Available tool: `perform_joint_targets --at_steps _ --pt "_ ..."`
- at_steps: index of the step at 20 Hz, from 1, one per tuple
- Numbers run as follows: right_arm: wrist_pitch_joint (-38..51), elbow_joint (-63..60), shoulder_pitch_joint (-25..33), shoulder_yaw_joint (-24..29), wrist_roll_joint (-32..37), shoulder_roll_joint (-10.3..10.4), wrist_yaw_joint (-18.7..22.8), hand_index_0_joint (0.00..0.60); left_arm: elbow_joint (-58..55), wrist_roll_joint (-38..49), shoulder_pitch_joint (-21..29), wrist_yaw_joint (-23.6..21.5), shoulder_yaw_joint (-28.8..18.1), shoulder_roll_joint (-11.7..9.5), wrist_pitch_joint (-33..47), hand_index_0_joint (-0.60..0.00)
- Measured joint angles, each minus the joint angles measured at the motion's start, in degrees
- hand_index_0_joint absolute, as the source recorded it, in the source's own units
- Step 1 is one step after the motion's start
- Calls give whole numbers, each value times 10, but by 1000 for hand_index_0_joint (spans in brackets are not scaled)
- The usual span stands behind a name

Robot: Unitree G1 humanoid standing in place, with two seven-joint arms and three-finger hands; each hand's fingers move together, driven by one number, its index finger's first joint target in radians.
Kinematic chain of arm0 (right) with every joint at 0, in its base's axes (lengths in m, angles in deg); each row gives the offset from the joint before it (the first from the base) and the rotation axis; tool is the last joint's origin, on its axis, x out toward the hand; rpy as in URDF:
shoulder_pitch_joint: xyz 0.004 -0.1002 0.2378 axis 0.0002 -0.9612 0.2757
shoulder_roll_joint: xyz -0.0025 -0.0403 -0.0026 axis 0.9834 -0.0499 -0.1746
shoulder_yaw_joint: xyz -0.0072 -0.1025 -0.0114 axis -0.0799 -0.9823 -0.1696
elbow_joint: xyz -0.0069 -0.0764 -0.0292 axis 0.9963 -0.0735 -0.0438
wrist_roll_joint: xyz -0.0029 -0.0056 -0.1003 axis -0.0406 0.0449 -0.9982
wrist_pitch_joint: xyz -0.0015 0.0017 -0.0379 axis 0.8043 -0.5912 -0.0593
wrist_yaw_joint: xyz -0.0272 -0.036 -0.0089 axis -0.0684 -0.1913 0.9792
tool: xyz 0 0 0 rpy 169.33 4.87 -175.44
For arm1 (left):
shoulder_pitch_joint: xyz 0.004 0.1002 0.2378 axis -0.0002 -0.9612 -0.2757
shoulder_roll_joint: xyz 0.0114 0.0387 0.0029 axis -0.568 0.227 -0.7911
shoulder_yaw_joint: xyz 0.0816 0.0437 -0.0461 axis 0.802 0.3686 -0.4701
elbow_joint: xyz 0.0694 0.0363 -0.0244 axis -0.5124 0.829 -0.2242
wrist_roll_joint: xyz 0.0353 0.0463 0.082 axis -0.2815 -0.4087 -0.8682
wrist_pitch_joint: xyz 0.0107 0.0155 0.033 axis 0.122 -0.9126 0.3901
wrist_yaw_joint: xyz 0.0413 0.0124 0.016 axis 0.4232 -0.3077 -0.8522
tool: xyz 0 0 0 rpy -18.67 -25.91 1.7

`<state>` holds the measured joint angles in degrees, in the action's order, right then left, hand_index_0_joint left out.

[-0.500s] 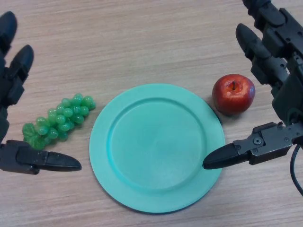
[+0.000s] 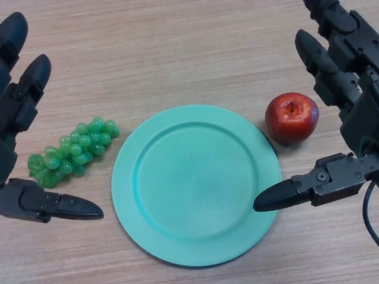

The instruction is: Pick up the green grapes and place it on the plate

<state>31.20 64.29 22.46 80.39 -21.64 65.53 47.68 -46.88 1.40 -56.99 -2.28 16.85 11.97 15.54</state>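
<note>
Your left hand [image 2: 21,118] hovers with fingers spread high above the green grapes [image 2: 72,151], which lie ungrasped on the tabletop [image 2: 177,47] beside the bare plate [image 2: 195,183], so pickup and placement remain.

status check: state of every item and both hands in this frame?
green grapes: lying on the table, left of the plate, not held
plate: flat on the table, nothing on it
apple: upright on the table by the plate's right rim
left hand: open well above the grapes, not gripping
right hand: open, holding nothing
</note>
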Motion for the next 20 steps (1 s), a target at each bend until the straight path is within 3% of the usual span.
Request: perform_joint_targets --at_steps 5,10,12,15,20 --pt "0 0 -2 0 0 -1 1 0 95 -36 23 1 -3 -9 40 0" --pt "0 0 2 0 10 -14 19 0 257 -109 61 6 13 -33 152 0" --pt "0 1 6 1 10 -22 24 0 336 -138 82 1 37 -40 206 0" --pt "0 1 8 9 26 -25 26 0 397 -150 105 -8 73 -54 225 0" --pt "1 1 -2 13 37 -35 37 0 524 -255 146 -31 102 -75 315 0"
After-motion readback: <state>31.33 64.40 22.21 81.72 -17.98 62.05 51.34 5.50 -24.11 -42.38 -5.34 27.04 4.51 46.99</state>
